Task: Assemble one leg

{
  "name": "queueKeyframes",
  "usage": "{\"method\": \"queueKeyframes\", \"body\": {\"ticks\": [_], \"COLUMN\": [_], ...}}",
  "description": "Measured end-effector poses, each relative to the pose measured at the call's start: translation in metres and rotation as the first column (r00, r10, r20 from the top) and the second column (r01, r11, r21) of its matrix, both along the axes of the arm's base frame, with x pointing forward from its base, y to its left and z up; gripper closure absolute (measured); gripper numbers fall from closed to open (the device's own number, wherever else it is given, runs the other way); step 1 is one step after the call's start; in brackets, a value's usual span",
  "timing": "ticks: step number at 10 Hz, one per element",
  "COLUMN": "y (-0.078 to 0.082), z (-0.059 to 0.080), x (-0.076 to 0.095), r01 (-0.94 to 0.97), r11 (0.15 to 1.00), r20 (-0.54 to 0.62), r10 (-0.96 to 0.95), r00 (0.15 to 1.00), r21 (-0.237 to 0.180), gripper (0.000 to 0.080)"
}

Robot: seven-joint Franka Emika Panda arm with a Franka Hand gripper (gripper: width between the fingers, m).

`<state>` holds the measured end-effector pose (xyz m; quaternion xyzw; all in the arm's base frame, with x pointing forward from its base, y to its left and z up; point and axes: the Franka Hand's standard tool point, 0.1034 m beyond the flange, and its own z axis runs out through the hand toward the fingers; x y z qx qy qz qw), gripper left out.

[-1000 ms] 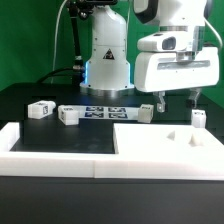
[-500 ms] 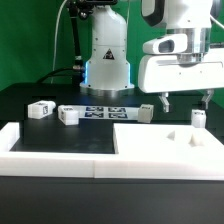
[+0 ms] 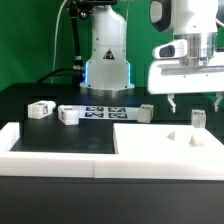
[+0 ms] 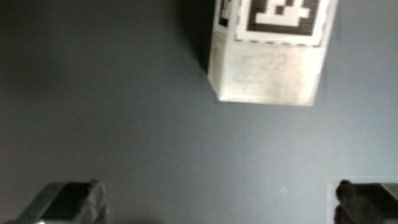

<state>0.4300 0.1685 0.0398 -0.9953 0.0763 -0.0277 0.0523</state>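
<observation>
A leg [image 3: 198, 118], a small white post with a black-and-white tag, lies flat on the black table behind the flat white panel [image 3: 160, 145]. My gripper [image 3: 196, 102] hangs open and empty a little short of it. In the wrist view the same leg [image 4: 267, 60] lies ahead of the open gripper [image 4: 219, 205], apart from both dark fingertips [image 4: 71, 203]. Three more legs sit on the table: one [image 3: 146, 111] by the panel's far edge and two [image 3: 41, 109] [image 3: 68, 115] at the exterior view's left.
The marker board [image 3: 104, 112] lies in the middle in front of the robot base [image 3: 107, 55]. A long white border rail [image 3: 45, 152] runs along the front and up the exterior view's left side.
The gripper has moved toward the exterior view's right and slightly down, from beside the middle leg to near the right-hand leg. It stays open. No part has moved.
</observation>
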Motion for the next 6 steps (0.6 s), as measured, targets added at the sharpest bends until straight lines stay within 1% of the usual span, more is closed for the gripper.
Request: {"method": "queueKeyframes", "body": {"ticks": [3, 4, 5, 6], "y": [-0.0015, -0.0009, 0.0019, 0.0013], "z": [-0.0016, -0.0025, -0.0027, -0.0025], "x": [-0.0032, -0.0063, -0.0061, -0.0065], "r01": [-0.016, -0.019, -0.027, -0.033], "r11": [1.000, 1.000, 0.999, 0.999], "r20": [-0.037, -0.096, -0.131, -0.194], "r10": [0.015, 0.018, 0.024, 0.029], "r00": [0.999, 0.995, 0.991, 0.981], "r21": [-0.008, -0.017, -0.020, -0.020], "gripper": [0.0150, 0.0150, 0.0150, 0.0150]}}
